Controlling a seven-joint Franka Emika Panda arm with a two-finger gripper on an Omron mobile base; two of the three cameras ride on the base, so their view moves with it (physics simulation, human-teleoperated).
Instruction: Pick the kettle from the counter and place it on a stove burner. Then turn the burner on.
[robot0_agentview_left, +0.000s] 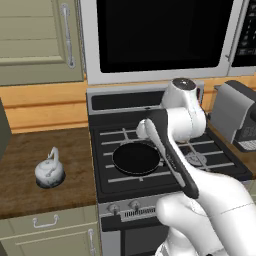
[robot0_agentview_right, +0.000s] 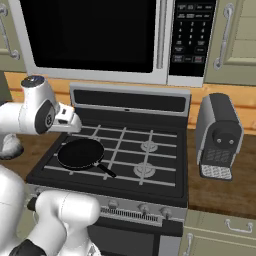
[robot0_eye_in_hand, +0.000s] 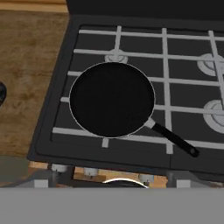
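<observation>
The small silvery-grey kettle (robot0_agentview_left: 49, 171) stands upright on the dark wood counter (robot0_agentview_left: 45, 145), left of the stove and well apart from the arm. My gripper (robot0_agentview_left: 142, 130) (robot0_agentview_right: 70, 121) hovers above the rear left of the black cooktop and looks down at the frying pan; it holds nothing, and its fingertips are hidden. The round black frying pan (robot0_agentview_left: 136, 158) (robot0_agentview_right: 80, 153) (robot0_eye_in_hand: 112, 99) covers the front left burner. Uncovered pale-grey stove burner rings show at the rear left (robot0_eye_in_hand: 116, 56) and on the right side (robot0_agentview_right: 144, 170) (robot0_eye_in_hand: 215, 109).
Stove knobs (robot0_agentview_left: 134, 204) (robot0_agentview_right: 144, 207) line the stove's front panel. A grey coffee machine (robot0_agentview_left: 235, 115) (robot0_agentview_right: 218, 135) stands on the counter right of the stove. A microwave (robot0_agentview_right: 95, 35) hangs above. The pan's handle (robot0_eye_in_hand: 175, 141) points toward the front right.
</observation>
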